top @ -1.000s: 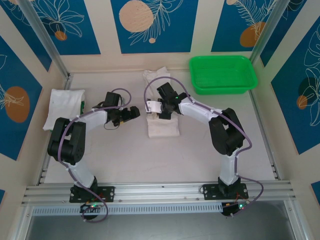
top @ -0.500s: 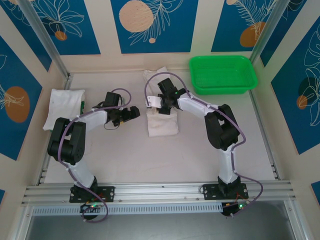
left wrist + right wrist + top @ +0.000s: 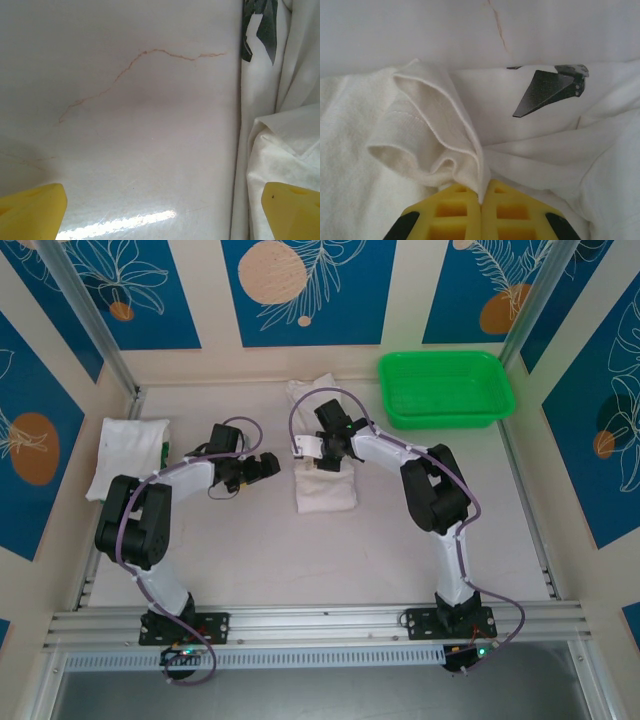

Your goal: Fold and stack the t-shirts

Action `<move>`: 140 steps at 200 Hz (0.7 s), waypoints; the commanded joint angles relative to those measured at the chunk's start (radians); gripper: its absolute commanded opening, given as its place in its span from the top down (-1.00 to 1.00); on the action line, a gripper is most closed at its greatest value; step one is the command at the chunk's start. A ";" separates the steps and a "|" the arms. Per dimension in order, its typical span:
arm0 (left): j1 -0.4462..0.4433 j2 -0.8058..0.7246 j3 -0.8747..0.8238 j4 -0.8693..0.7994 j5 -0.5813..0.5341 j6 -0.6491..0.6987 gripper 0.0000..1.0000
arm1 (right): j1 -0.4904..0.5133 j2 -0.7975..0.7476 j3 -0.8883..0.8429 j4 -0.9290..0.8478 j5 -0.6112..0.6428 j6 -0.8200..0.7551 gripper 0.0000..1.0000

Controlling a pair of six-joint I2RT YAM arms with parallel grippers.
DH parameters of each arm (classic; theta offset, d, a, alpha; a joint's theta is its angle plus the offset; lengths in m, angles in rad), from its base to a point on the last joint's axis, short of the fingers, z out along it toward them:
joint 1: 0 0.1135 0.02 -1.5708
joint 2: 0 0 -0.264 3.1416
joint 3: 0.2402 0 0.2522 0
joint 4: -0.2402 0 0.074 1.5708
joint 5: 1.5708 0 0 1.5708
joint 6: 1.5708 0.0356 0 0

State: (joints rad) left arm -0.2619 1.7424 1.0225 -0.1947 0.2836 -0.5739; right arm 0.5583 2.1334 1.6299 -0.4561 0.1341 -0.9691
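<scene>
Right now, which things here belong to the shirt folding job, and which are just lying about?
Job: middle shirt; folded left shirt.
Lying about: green basket.

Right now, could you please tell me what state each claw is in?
Left claw: open, holding nothing.
Right claw: closed, pinching a fold of the white t-shirt.
</scene>
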 commanded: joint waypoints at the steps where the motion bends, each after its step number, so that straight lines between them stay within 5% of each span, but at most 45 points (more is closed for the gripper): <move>1: 0.003 0.006 -0.015 -0.001 0.011 0.002 -1.00 | -0.007 0.010 0.020 0.013 -0.012 0.007 1.00; 98: 0.003 0.020 -0.024 0.018 0.021 -0.007 -1.00 | -0.024 0.039 0.019 0.027 0.010 0.021 0.97; 140: 0.002 0.022 -0.029 0.027 0.032 -0.017 -1.00 | -0.027 0.012 0.005 0.068 -0.009 0.046 0.31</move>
State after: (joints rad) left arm -0.2619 1.7538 1.0046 -0.1795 0.2852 -0.5774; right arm 0.5388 2.1624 1.6299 -0.4316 0.1417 -0.9520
